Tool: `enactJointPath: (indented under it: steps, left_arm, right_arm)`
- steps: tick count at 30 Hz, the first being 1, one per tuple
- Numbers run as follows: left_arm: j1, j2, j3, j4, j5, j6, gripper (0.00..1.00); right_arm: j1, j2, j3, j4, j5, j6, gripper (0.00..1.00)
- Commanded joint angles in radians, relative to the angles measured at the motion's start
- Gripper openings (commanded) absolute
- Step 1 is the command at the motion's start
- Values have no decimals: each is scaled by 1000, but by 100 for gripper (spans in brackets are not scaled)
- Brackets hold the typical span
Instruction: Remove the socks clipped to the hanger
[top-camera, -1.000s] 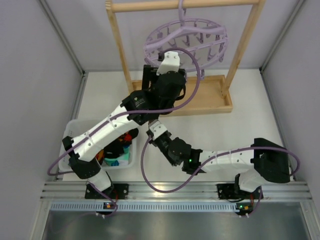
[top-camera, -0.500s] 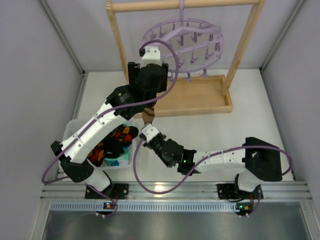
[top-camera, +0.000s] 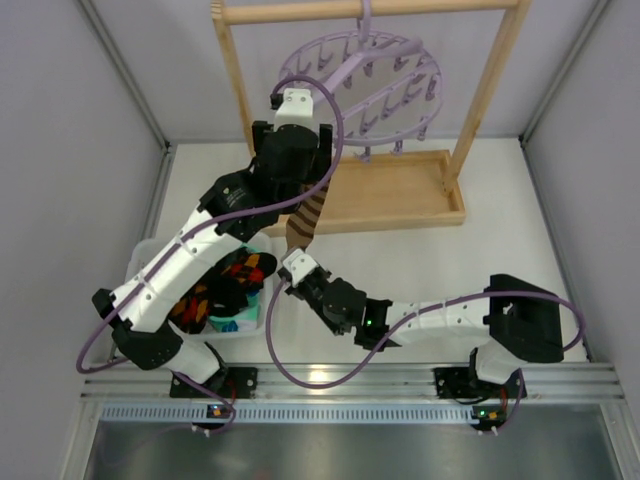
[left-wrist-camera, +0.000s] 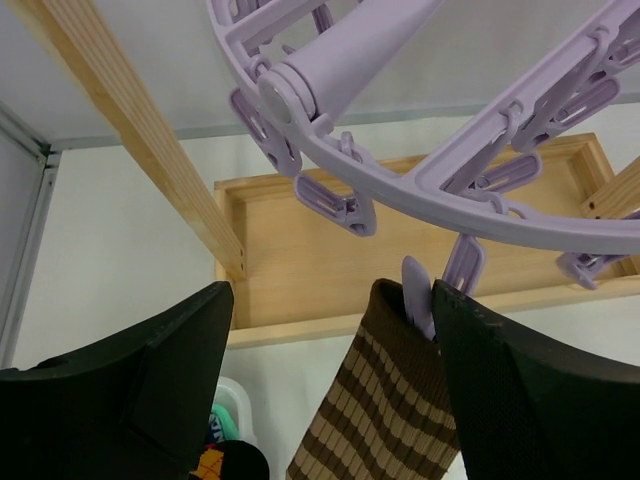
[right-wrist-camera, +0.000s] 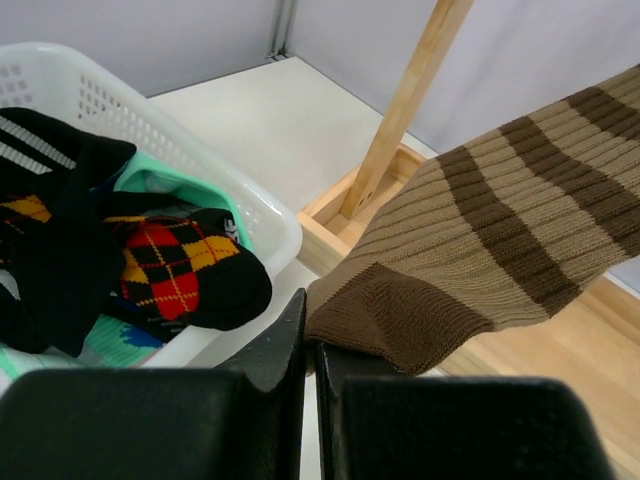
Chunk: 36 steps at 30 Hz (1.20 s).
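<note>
One brown-striped sock (top-camera: 304, 220) hangs by its cuff from a peg (left-wrist-camera: 420, 292) of the lilac hanger (top-camera: 372, 75). In the left wrist view the sock (left-wrist-camera: 385, 400) lies between the open fingers of my left gripper (left-wrist-camera: 332, 325), whose right finger (left-wrist-camera: 530, 400) is against the peg and cuff. The hanger ring (left-wrist-camera: 400, 170) is just above. My right gripper (right-wrist-camera: 310, 345) is shut on the sock's brown toe (right-wrist-camera: 400, 305) and holds it stretched down and forward; it also shows in the top view (top-camera: 296, 252). My left gripper (top-camera: 300, 172) is under the hanger's left side.
A white basket (right-wrist-camera: 262, 215) at the near left holds a black sock with red and yellow diamonds (right-wrist-camera: 170, 255), a mint-green one (right-wrist-camera: 150, 185) and other socks. The wooden rail frame has a base tray (top-camera: 400, 195) and upright posts (top-camera: 235, 80).
My left arm has swung left and back, up to the hanger's left side. The hanger has tipped up. The brown-striped sock now shows stretched between the hanger and my right gripper.
</note>
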Motion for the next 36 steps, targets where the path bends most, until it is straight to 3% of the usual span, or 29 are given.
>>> enactJointPath:
  steps: [1,6,18,22,36]
  left_arm:
    - [4,13,15,53,26,16,83]
    - [-2,6,4,52,100,13,78]
    - [-116,-8,12,53,25,46,77]
    - [-111,15,18,53,-47,88,77]
    - [-50,50,41,56,-3,90,75]
  right_arm:
    - [24,15,58,-4,-28,19,0]
    - [25,34,80,-21,-30,17,0]
    - [25,69,115,-44,-34,14,0]
    - [25,55,104,-38,-42,20,0]
    - [33,31,75,-19,-54,20,0]
